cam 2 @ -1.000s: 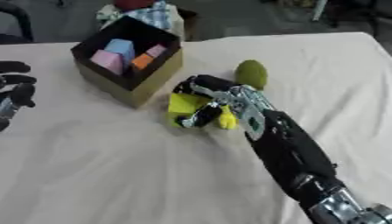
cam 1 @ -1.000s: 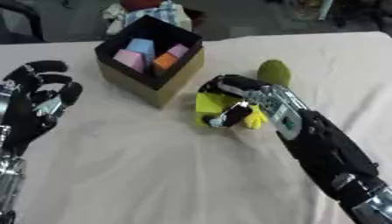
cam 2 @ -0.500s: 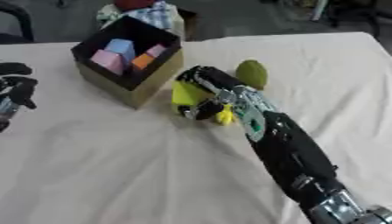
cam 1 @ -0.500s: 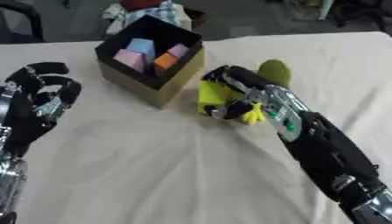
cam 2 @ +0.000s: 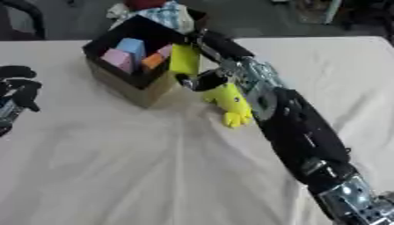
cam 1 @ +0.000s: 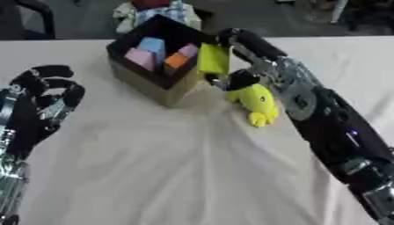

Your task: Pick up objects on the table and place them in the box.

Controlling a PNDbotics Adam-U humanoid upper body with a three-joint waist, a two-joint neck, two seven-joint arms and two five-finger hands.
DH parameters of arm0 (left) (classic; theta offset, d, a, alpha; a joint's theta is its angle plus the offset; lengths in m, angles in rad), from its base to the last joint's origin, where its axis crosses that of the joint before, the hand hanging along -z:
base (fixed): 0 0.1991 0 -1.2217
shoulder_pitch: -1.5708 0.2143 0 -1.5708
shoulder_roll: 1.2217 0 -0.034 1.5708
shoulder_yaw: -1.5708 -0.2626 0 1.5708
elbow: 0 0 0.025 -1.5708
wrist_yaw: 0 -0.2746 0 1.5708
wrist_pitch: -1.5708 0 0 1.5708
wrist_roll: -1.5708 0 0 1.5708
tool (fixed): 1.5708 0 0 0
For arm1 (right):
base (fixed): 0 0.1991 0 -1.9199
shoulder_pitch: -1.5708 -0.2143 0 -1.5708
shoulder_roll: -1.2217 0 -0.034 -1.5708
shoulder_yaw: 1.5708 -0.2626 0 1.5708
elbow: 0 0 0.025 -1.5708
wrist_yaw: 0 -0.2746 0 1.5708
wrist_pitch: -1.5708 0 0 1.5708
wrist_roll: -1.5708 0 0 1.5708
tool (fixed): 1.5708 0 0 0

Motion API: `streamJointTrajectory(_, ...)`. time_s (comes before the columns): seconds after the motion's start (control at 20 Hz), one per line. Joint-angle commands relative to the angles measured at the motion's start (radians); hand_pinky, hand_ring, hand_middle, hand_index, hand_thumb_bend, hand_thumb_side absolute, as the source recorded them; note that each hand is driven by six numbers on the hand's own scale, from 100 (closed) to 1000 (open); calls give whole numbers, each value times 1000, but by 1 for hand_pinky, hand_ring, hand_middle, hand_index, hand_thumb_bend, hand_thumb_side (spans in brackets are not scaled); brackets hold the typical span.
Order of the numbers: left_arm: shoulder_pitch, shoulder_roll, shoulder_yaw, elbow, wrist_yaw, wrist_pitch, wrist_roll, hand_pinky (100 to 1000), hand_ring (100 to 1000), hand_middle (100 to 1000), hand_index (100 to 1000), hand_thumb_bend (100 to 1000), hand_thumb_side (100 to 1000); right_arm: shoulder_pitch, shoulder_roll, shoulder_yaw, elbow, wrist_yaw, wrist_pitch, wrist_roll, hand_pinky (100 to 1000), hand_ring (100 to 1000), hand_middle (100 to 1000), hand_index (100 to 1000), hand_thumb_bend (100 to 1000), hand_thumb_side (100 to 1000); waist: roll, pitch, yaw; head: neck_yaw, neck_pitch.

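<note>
Nearest us, our left hand idles at the left edge over the cream tablecloth, fingers relaxed and spread, holding nothing. Mid-table, our right hand reaches in from the lower right, fingers curled round a yellow soft plush toy, whose body dangles below the hand while a flat yellow part stands up against the near rim of the dark open cardboard box. We judge it's held high there to clear the rim for dropping in. The box already holds pink, blue and orange foam blocks. Beyond it lies a bundle of patterned cloth.
</note>
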State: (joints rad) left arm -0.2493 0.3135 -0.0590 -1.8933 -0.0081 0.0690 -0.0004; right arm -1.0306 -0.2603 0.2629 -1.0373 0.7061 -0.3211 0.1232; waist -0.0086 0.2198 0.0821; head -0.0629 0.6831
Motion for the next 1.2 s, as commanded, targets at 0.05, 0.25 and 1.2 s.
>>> streamJointTrajectory(0.05, -21, -1, -10, -22, -1, -12, -17, 425, 664, 656, 728, 646, 496, -48, -31, -33, -3, -7, 24, -12, 700, 604, 448, 687, 100, 100, -14, 1, 22, -29, -21)
streamJointTrajectory(0.25, -43, -13, -22, -32, 11, -26, -30, 426, 662, 653, 728, 643, 491, -75, -24, -60, 45, 23, 41, -44, 702, 610, 477, 714, 100, 100, -17, 5, 72, -69, -34)
streamJointTrajectory(1.2, -60, -36, -35, -38, 25, -33, -49, 418, 659, 650, 731, 660, 493, -73, 48, -100, 160, 149, 63, -129, 823, 845, 924, 1000, 437, 493, -17, 23, 120, -119, -74)
